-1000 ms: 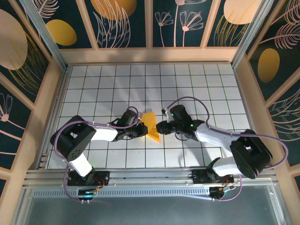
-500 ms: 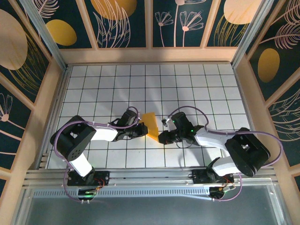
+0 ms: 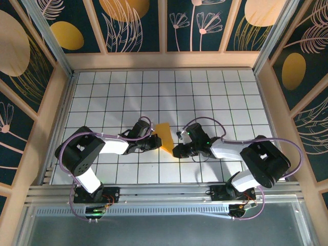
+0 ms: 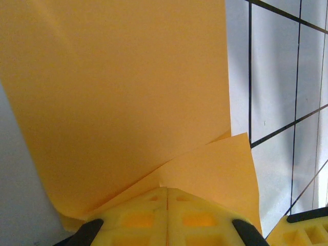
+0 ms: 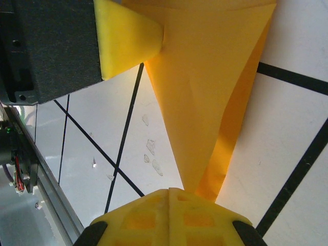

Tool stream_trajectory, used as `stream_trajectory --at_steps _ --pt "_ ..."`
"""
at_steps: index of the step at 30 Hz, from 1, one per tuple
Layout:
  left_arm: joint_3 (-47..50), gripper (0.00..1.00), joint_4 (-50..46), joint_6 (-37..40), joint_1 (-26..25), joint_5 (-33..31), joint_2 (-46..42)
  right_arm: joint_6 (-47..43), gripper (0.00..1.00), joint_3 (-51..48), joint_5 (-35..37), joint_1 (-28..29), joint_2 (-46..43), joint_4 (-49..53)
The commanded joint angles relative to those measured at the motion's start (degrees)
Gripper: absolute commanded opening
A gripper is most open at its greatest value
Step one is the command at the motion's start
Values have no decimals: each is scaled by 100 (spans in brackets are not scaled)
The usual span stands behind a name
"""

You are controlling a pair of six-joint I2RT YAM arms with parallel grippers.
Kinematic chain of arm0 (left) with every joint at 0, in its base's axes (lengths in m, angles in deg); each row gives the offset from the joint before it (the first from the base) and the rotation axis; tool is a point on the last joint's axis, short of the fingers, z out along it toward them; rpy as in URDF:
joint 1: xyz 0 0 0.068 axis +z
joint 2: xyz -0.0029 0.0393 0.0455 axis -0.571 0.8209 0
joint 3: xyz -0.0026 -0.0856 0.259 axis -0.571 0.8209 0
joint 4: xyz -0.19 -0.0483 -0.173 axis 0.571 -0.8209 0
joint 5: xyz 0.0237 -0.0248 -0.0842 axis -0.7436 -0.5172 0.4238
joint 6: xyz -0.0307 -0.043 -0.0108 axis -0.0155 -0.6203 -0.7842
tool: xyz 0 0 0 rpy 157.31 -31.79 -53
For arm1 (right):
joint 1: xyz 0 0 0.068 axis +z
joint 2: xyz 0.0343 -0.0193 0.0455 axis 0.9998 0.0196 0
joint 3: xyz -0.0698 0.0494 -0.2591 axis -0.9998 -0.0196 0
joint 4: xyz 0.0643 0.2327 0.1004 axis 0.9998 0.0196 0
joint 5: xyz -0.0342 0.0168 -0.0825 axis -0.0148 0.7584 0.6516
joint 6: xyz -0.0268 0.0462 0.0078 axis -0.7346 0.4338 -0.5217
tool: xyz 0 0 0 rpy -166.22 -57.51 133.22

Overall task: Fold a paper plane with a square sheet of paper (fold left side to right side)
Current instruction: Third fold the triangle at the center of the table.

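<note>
Since left end effector (image 3: 156, 143) and right end effector (image 3: 176, 151) both clamp the square sheet of paper (image 3: 165, 135), 9 and 5 o'clock, I'd align edges before creasing.

The sheet of paper (image 3: 165, 136) is thin, smooth and matt. The right fingers (image 5: 138, 220) are bumpy yellow plastic.

A robotics lab test cell, not a lived-in room. A white bench (image 3: 215, 87) ruled with a black square grid is boxed in by pale wooden-framed wall panels (image 3: 133, 25) of dark blue, printed with yellow ovals and line-drawn plants. Two white-and-black robot arms, left (image 3: 87, 154) and right (image 3: 256, 164), are bolted to a ribbed aluminium rail (image 3: 164, 193) along the near edge.
</note>
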Motion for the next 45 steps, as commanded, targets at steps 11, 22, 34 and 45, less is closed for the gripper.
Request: stream_trajectory --at_steps 11,22,34,45 --pt "104 7 -270 -9 -16 -195 93 34 2 150 2 18 332 -164" --pt "115 7 -274 -14 -17 -204 93 35 1 75 -44 21 465 -168" --pt "121 7 -315 -34 -18 -272 94 -17 1 12 70 29 505 114" --pt "98 7 -354 -83 -18 -331 261 38 1 -304 -5 23 2 485"
